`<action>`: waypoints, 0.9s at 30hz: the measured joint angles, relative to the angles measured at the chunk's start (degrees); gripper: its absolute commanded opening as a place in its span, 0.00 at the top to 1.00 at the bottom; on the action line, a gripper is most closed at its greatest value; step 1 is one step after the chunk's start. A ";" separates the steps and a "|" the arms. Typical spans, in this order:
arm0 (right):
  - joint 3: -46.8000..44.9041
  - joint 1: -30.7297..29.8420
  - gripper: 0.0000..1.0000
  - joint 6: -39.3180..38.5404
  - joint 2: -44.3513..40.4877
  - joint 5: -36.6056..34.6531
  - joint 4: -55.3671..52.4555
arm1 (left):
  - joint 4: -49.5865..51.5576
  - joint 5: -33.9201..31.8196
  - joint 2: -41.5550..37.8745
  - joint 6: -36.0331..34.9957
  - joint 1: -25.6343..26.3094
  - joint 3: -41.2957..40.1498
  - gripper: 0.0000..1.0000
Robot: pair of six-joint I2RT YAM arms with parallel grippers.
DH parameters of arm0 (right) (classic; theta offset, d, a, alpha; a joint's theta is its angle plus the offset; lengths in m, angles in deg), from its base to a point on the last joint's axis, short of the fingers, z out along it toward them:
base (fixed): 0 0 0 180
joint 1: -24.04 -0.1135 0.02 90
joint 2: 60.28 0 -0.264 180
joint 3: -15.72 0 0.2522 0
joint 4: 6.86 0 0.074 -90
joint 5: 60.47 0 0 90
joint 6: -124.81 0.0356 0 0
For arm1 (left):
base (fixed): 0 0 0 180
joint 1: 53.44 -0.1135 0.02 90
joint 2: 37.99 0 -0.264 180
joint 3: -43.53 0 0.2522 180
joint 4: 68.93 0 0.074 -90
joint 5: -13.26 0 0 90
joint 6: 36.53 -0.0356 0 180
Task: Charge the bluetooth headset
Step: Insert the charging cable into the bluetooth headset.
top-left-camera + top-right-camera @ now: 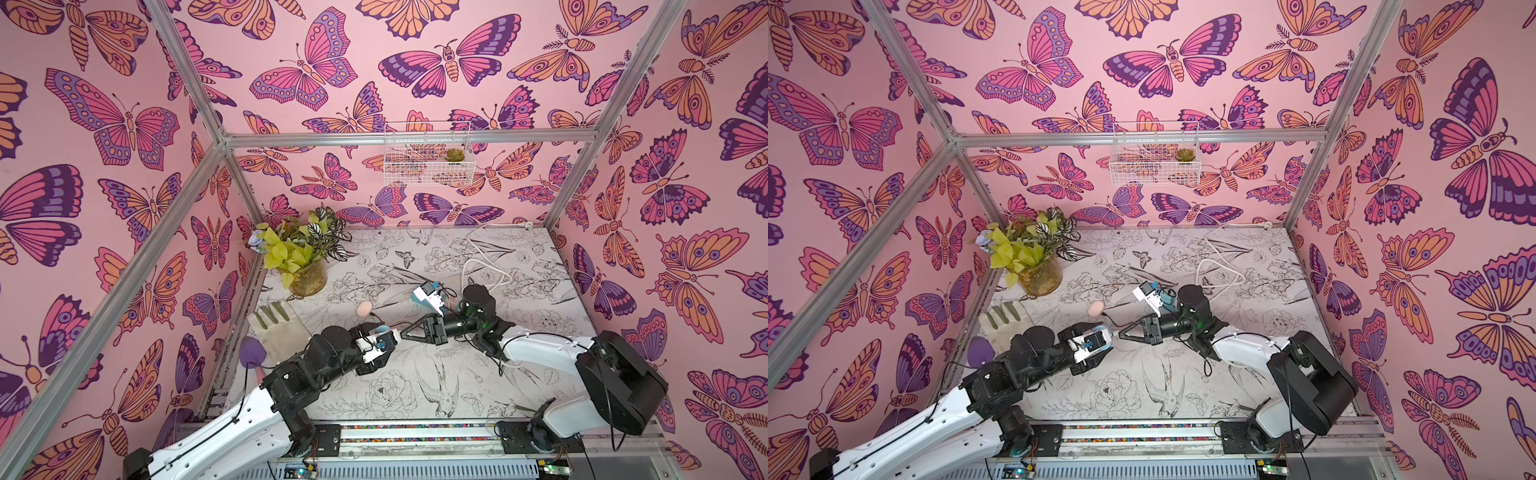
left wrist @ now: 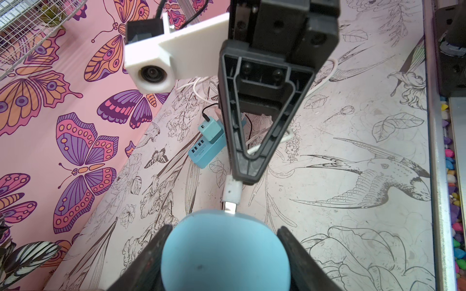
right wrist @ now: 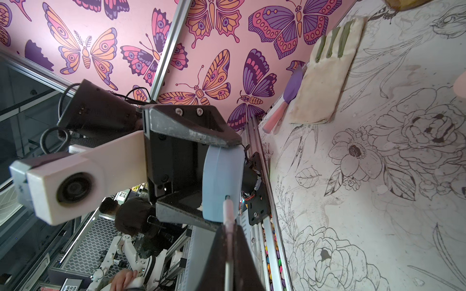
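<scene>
Plug (image 2: pixel 232 191) meeting headset (image 2: pixel 224 257), lower centre of frame.
Left gripper (image 2: pixel 223 238) is clasping the blue headset; right gripper (image 2: pixel 248 176) is pinching the white plug, its tip touching the headset.

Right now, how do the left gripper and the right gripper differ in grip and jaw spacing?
The left gripper is spread wide around a round light-blue headset case; the right gripper is pinched shut on a thin white charging plug. The left gripper's case fills its jaws; the right gripper's plug pokes past its tips. Both are black, facing each other.
</scene>
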 measured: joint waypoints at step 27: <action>2.45 2.16 1.00 -8.98 -8.39 2.19 -15.56 | -5.33 6.25 0.39 0.04 0.13 0.13 1.00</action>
